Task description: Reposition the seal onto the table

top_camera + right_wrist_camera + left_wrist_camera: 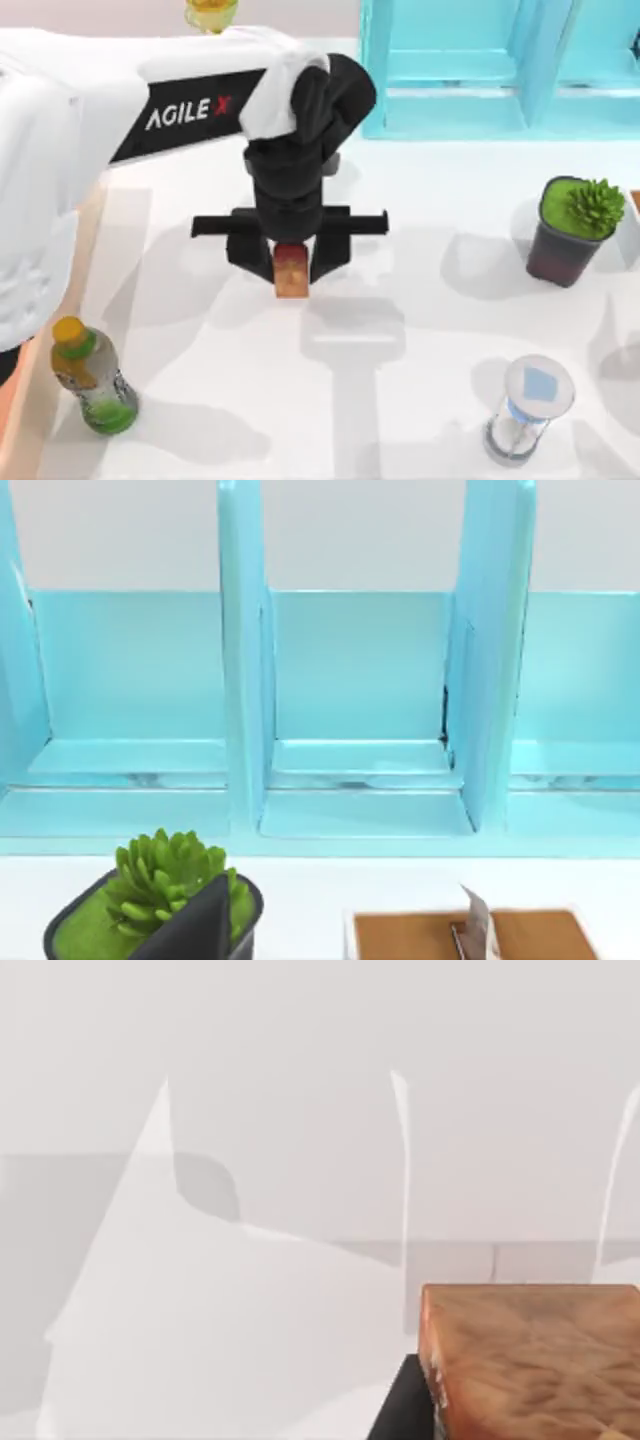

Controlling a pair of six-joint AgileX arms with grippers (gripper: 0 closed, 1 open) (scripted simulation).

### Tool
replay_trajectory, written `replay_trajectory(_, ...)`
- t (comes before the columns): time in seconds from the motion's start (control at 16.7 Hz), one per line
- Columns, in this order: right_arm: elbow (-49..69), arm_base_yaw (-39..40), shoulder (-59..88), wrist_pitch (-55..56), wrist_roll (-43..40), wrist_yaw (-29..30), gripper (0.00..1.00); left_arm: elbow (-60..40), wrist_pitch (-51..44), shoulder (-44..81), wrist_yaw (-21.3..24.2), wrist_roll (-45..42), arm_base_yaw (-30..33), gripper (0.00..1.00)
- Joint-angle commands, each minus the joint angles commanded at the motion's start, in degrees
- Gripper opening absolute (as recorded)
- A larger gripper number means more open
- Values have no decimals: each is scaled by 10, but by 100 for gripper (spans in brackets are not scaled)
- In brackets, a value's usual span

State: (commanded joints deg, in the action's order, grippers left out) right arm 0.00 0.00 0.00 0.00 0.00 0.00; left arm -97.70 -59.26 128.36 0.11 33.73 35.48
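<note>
The seal (291,272) has a dark red top and an orange-tan body, and it stands upright between the black fingers of my left gripper (290,262), which is shut on it over the middle of the white table (400,300). The gripper's shadow falls on the table in front of it. In the left wrist view the seal's tan body (530,1360) sits beside one black finger (405,1405), with bare table behind. My right gripper (335,930) is parked and open, facing the shelf.
A yellow-capped green bottle (92,385) stands at the front left by an orange tray edge (12,410). A potted succulent (575,230) and an hourglass (528,410) stand on the right. The light blue shelf (480,70) lines the back right, and a gold cup (210,12) sits at the back.
</note>
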Motion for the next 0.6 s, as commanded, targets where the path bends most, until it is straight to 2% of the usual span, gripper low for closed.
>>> replay_trajectory(0.3,0,0,0,0,0,0,100,10,15,5,0,0,0,0)
replay_trajectory(0.6,0,0,0,0,0,0,100,10,15,5,0,0,0,38)
